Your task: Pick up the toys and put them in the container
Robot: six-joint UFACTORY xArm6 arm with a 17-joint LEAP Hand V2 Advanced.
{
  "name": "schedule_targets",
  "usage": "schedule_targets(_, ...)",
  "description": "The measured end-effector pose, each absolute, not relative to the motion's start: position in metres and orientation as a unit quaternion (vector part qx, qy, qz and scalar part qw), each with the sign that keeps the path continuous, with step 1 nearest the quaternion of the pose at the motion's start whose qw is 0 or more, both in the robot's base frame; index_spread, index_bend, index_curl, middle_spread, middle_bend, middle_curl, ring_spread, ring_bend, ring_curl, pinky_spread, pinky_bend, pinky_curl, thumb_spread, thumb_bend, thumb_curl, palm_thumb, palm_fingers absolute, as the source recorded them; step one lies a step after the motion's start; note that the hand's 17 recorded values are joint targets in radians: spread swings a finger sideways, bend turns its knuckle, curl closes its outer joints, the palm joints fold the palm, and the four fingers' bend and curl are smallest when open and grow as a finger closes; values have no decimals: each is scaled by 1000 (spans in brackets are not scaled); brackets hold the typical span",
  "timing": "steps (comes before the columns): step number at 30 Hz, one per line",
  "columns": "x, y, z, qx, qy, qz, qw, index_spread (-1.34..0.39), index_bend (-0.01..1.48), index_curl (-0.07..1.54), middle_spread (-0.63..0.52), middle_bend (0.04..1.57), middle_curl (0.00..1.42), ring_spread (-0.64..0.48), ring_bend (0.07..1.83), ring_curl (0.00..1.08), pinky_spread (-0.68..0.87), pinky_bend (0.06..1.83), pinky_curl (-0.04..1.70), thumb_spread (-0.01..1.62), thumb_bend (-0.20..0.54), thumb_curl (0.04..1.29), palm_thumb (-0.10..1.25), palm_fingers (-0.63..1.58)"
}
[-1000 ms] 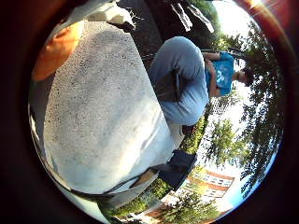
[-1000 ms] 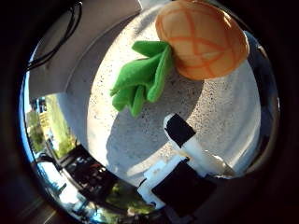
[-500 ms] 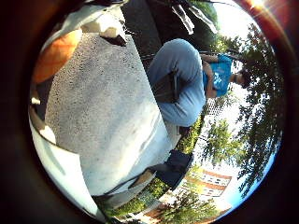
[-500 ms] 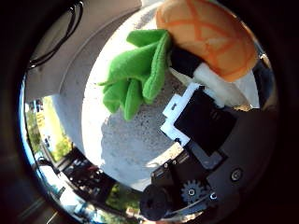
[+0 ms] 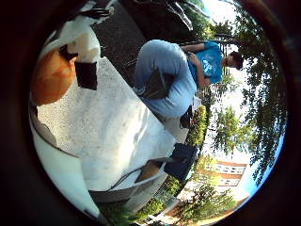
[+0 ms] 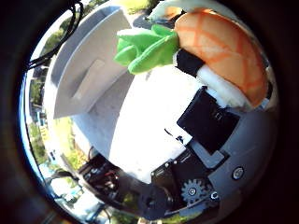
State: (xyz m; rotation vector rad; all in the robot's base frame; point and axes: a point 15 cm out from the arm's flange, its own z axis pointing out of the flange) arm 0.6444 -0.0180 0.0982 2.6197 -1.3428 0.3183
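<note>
An orange plush toy with a darker criss-cross pattern and green felt leaves lies close against my palm. My right hand is shut on it, with white and black fingers curled across its body. The toy hangs above the speckled white table. In the little finger side view the same toy shows with a finger pressed against it. A white container stands on the table beside the toy's leaves, its open inside facing the palm.
A white part of my hand crosses the little finger side view. A person sits beyond the far edge of the table, touching nothing on it. A dark bag and trees lie beyond.
My fingers have curled round the orange toy and it has come up off the table. The views have swung, and the white container now shows.
</note>
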Motion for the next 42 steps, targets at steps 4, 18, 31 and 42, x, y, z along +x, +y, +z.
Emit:
schedule_targets(4, 609, -2, 154, 883, -459, 71, 66, -969, 593, 557, -197, 1251, 979, -127, 1412, 820, 193, 1517, 816, 1085, -16, 621, 1006, 896)
schedule_targets(18, 502, 155, 287, 923, -385, 12, 3, -1150, 621, 900, -192, 1364, 1022, -146, 1505, 874, 142, 1604, 893, 1086, -17, 686, 994, 775)
schedule_targets(31, 526, 285, 221, 918, -395, -25, -12, -1218, 567, 1185, -176, 1434, 1021, -146, 1554, 885, 125, 1643, 920, 1089, -18, 728, 964, 722)
schedule_targets(42, 563, 314, 130, 907, -420, 3, -35, -1173, 560, 1292, -127, 1313, 915, -61, 1478, 790, 152, 1478, 898, 1107, -28, 679, 854, 745)
